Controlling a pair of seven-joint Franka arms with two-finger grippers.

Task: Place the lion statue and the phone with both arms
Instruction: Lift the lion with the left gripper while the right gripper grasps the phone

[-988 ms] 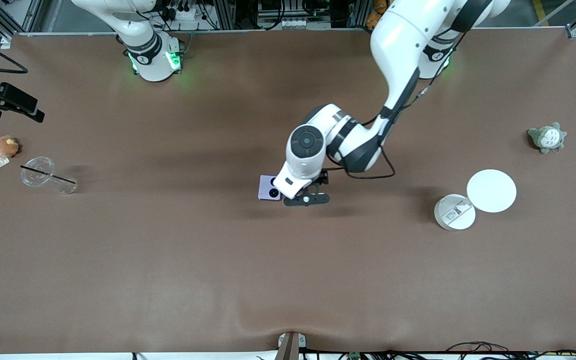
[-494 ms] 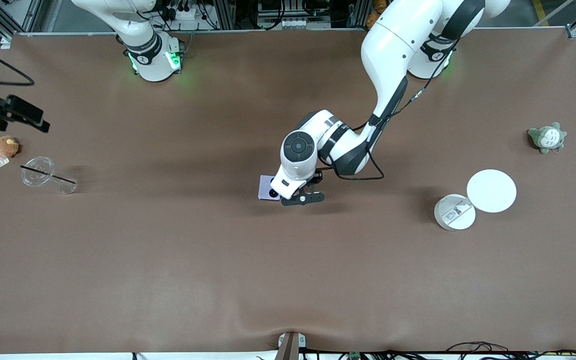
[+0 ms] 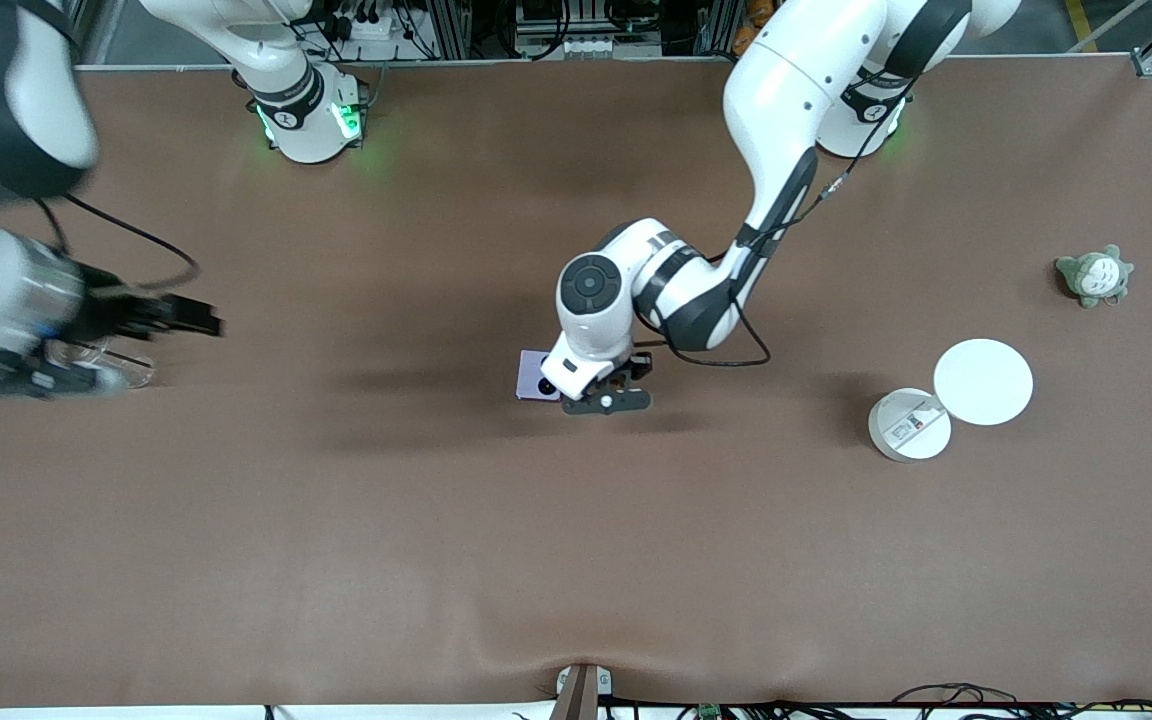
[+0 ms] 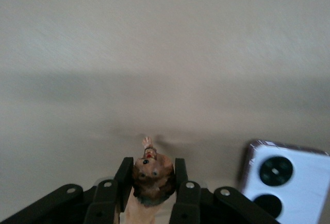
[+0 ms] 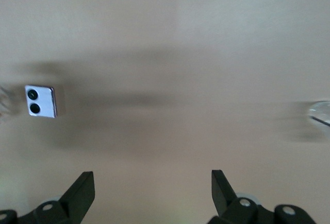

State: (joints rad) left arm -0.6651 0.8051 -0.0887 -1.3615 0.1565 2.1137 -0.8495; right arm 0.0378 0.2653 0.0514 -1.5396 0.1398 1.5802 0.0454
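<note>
My left gripper (image 3: 606, 400) is at the table's middle, shut on the lion statue (image 4: 153, 175), a small reddish-brown figurine held between the two fingers (image 4: 124, 177). It hangs low over the table, just beside the phone (image 3: 533, 376), toward the left arm's end. The phone, pale lilac with two black camera circles, lies flat and also shows in the left wrist view (image 4: 286, 180) and small in the right wrist view (image 5: 40, 101). My right gripper (image 3: 198, 318) is open and empty in the air at the right arm's end of the table, fingers wide apart (image 5: 153, 190).
A clear glass with a straw (image 3: 126, 372) lies partly under my right arm and shows in the right wrist view (image 5: 320, 112). Two white discs (image 3: 983, 381) (image 3: 909, 424) and a grey-green plush (image 3: 1094, 275) sit at the left arm's end.
My right arm has swung in over its end of the table, now covering the orange plush. My left gripper, with the lion statue, has shifted slightly closer to the phone.
</note>
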